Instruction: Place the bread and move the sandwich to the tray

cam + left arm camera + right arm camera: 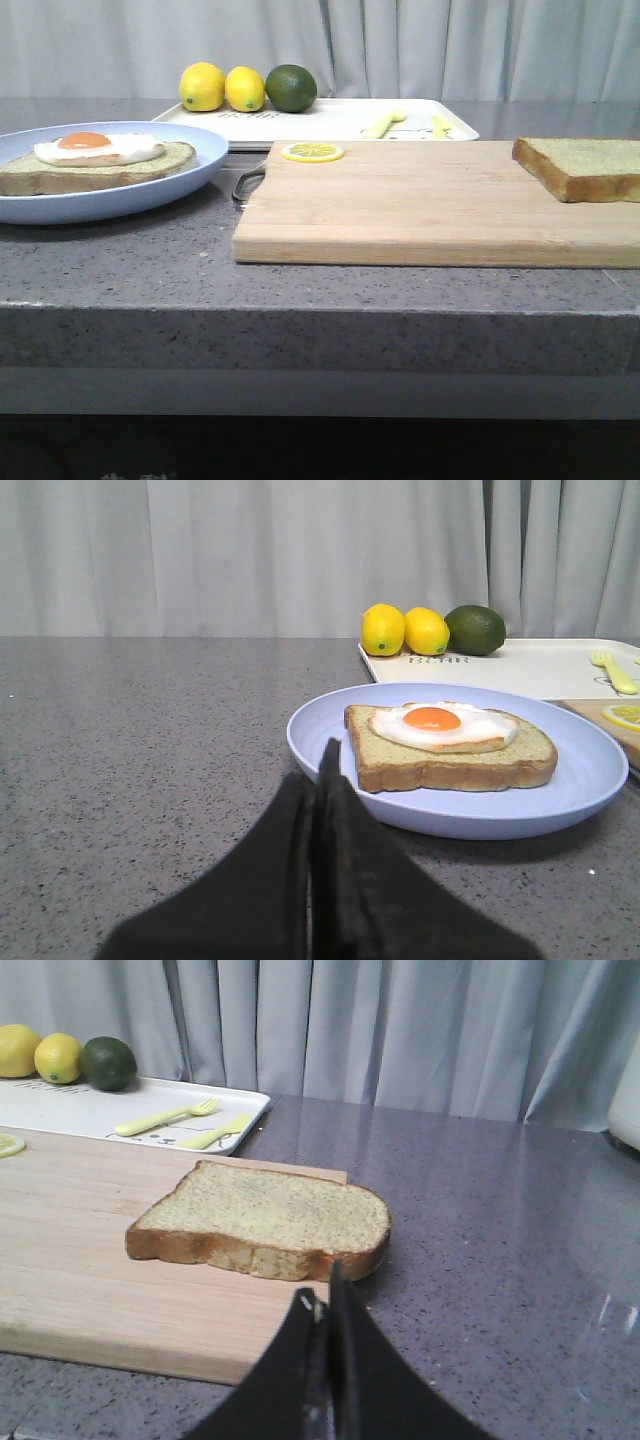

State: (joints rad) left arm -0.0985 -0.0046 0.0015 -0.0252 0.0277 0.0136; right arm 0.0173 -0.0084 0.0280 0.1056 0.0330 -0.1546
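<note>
The bare bread slice (pixel 585 165) lies on the right end of the wooden cutting board (pixel 420 205); it also shows in the right wrist view (pixel 265 1218). My right gripper (pixel 328 1295) is shut and empty, just short of the bread's near crust. The sandwich (pixel 95 160), bread with a fried egg, lies on a pale blue plate (pixel 170 185) at the left; it also shows in the left wrist view (pixel 450 742). My left gripper (pixel 327 775) is shut and empty, its tips at the plate's near rim (pixel 320 755). The white tray (pixel 330 122) stands at the back. Neither gripper shows in the front view.
Two lemons (pixel 222 88) and a lime (pixel 291 88) sit at the tray's far left corner. A yellow fork and knife (pixel 410 124) lie on the tray's right part. A lemon slice (pixel 312 152) lies on the board's back left corner. The grey counter's front edge (pixel 320 310) is near.
</note>
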